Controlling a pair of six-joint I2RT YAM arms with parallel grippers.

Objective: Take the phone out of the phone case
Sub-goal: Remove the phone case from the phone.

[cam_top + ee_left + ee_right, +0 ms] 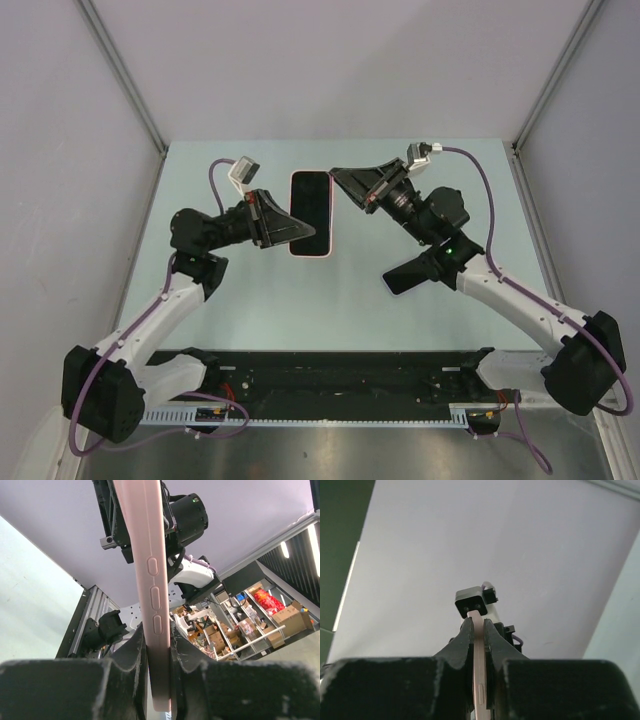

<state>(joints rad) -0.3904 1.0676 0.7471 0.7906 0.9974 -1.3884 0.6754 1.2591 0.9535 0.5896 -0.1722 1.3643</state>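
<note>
Between the fingers [131, 655] of the left hand [159, 677] sits the long side of the pink phone case [149, 540]. The hand is pinched shut on it, one pad on the screen side and one on the back. Just past the fingertips the side buttons [153, 566] run away along the edge. The phone [310, 212] is seated in the case with its dark screen facing up, held flat and clear of the desk [250, 300] below both hands. At the far end, across from the left hand, the right hand [341, 181] is pressed tight on the opposite long side near the top corner.

The phone looks rigid, fairly dense and breakable at the glass. The case is probably a thin, bendable shell with a grippy skin that clings at the corners. Pads squeezing front and back together likely lock the phone in. A better hold would be one hand on the case lip at a corner alone, peeling it back. The other would steady the phone by its body, and it could drop as it pops free.
</note>
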